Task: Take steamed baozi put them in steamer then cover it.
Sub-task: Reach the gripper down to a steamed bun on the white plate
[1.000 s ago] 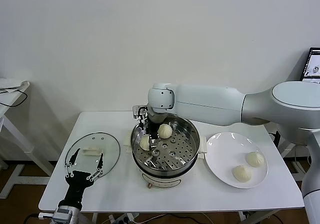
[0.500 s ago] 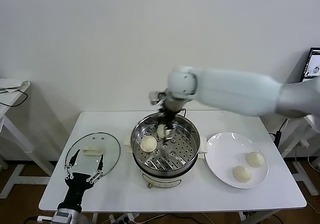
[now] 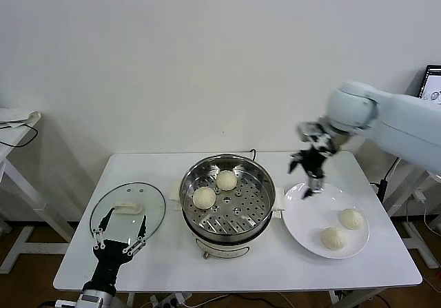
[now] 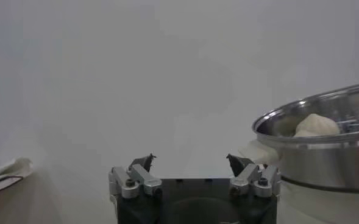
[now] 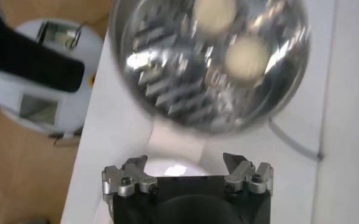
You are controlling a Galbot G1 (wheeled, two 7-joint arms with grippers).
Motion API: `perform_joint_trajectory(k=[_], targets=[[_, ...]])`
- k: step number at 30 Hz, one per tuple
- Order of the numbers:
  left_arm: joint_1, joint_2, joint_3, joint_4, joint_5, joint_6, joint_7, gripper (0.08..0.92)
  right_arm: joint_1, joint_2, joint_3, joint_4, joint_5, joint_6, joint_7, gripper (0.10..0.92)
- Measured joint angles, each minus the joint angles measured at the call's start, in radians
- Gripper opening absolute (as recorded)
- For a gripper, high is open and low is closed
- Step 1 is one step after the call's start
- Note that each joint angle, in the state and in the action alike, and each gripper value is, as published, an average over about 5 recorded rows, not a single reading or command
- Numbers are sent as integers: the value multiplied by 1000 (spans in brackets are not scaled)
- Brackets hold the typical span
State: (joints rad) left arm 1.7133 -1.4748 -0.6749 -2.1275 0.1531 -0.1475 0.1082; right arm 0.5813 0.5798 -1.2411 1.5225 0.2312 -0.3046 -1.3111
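at centre of the head view, the steamer (image 3: 227, 198) holds two steamed baozi (image 3: 204, 197) on its perforated tray, one near the tray's back edge and one to its left. at right of the frame, two more baozi lie on the white plate (image 3: 306, 211), near its lower right rim. at lower left, the cover (image 3: 128, 209) lies flat on the table (image 3: 275, 267), off the pot. judged from this layout, the task is about half done: two buns remain to be moved, and the covering step is not yet begun.

my right gripper (image 3: 310, 169) hangs above the plate's upper left edge, jaws spread wide and carrying nothing. my left gripper (image 3: 118, 242) waits at lower left, just over the near rim of the cover, also spread and empty.

compared with a second ago, my right gripper has left the steamer interior, where it stood beside the buns, and swung across to the plate; the left one has barely shifted.
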Motion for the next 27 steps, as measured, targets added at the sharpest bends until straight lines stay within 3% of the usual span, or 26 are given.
perform_joint_trajectory(k=[13, 27], targets=[[-7, -8, 13, 10, 8, -1, -2, 823, -373, -108, 276, -43, -260, 93, -28, 823], [-13, -13, 14, 26, 14, -1, -3, 823, -632, -64, 480, -132, -377, 126, 13, 823]])
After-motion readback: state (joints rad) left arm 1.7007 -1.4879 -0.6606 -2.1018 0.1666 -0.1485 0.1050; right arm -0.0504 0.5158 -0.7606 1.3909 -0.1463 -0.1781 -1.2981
